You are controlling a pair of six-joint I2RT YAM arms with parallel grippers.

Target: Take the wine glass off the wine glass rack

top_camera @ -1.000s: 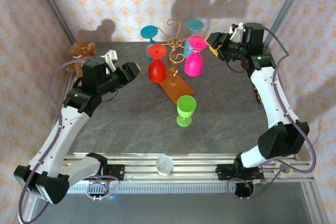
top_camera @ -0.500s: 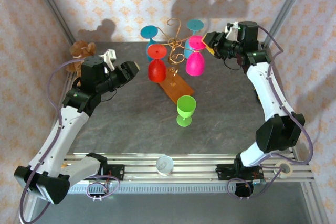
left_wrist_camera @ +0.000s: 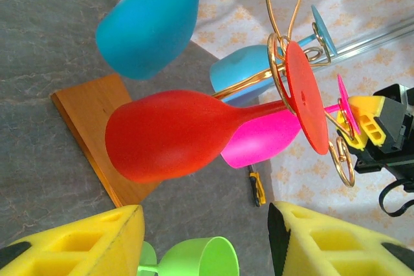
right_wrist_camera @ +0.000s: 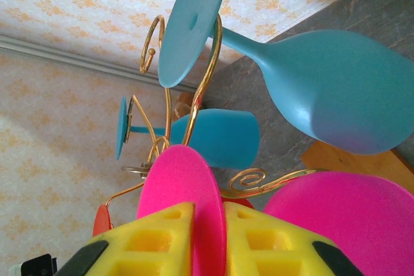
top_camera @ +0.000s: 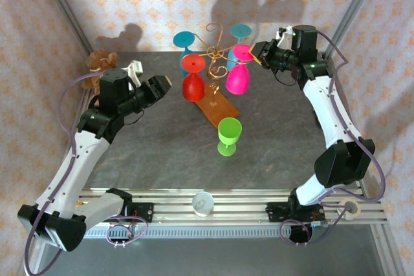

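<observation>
At the far edge of the worktop [top_camera: 162, 153], about the middle: the rack [top_camera: 217, 51], gold wire on a wooden base [top_camera: 218, 106] that angles in toward the centre. Four glasses hang bowl-down from its arms. The red glass [top_camera: 193, 86] is on the left side, the pink glass [top_camera: 238, 79] on the right, and the blue glasses [top_camera: 184, 41] behind, toward the far edge. A green glass [top_camera: 228, 135] stands upright on the worktop, just off the near end of the base. The right gripper [top_camera: 257, 52] reaches in from the right edge. Its wrist view shows the yellow pads [right_wrist_camera: 155, 240] drawn narrow, one on each face of the pink glass's round foot, with the glass hanging on the rack. The left gripper [top_camera: 163, 86] hovers just left of the red glass, jaws about half wide, nothing between them. A brown soft toy [top_camera: 100, 61] sits in the far left corner.
</observation>
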